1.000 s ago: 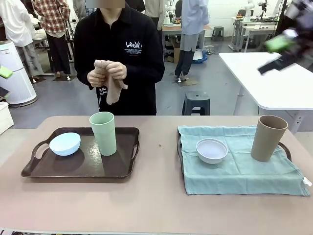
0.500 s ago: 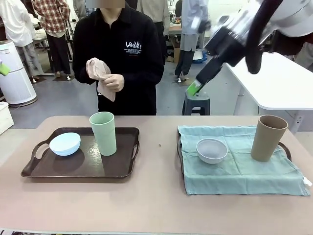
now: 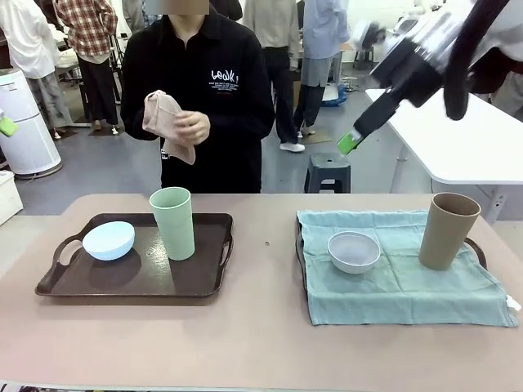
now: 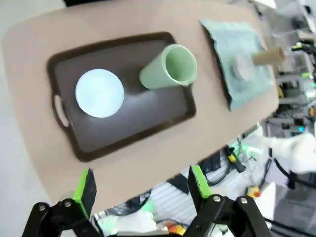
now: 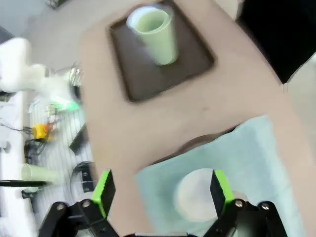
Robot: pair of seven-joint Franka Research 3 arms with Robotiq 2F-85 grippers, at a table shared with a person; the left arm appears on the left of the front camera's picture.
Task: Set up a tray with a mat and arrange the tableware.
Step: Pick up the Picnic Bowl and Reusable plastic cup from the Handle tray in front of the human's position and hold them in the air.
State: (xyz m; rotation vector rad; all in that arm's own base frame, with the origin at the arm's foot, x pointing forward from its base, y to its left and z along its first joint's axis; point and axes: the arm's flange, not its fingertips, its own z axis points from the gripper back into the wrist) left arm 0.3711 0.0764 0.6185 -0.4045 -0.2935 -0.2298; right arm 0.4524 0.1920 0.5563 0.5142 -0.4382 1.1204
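On dark tray point(image 4: 143, 114): blue bowl point(image 4: 99, 93), green cup point(image 4: 168, 69)

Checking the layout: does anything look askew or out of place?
The teal cloth mat sits skewed, overhanging the right tray. The dark brown left tray has no mat under its pale blue bowl and pale green cup.

Grey floor point(image 3: 106, 173), black stool point(image 3: 328, 173), white side table point(image 3: 462, 147)

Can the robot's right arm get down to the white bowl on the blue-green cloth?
Probably yes. The right gripper hangs open above the table, and the white bowl sits uncovered on the cloth. The brown cup stands apart from it, so nothing seems to block the way.
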